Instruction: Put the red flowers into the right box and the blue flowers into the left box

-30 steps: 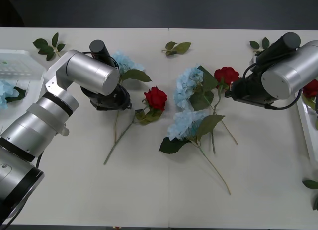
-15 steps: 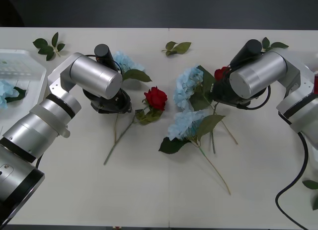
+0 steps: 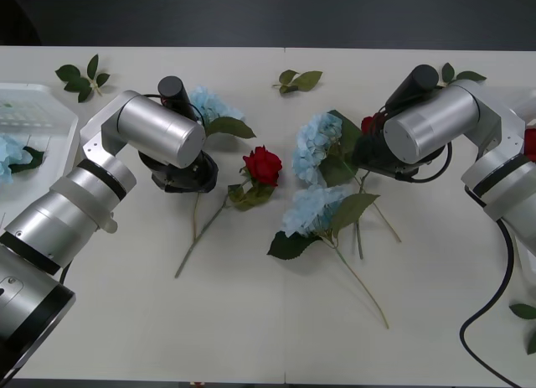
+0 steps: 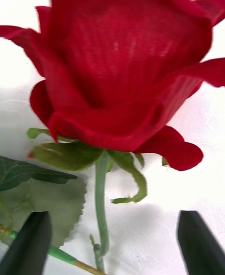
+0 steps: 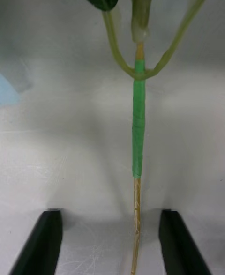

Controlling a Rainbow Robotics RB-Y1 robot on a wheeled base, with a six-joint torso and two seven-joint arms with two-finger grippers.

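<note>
On the white bench (image 3: 276,338), the left gripper (image 5: 110,242) hangs low over the stem (image 5: 137,130) of a blue flower whose pale head (image 3: 209,105) shows just past the left arm's wrist in the front view; its black fingers (image 5: 43,242) are spread apart with the green-taped stem running between them, nothing grasped. The right gripper (image 4: 112,242) is down over a red flower (image 4: 124,64) near the bench's middle right, its bloom partly hidden behind the arm in the front view (image 3: 369,123); its fingers (image 4: 29,244) are likewise released, standing on either side of the rose's thin green stem without touching it. Another red flower (image 3: 263,165) lies loose between the two arms, its long stem slanting toward the near edge. Two more blue flowers lie beside the right arm, one head (image 3: 318,145) farther back and one (image 3: 311,209) nearer, their stems slanting toward the front. The left box (image 3: 38,111) sits at the bench's left edge with a blue flower (image 3: 8,153) already inside. At the far right edge a bit of red (image 3: 529,143) shows where the right box would be, though the box itself cannot be made out behind the arm. Loose leaf sprigs (image 3: 82,76) lie along the back
</note>
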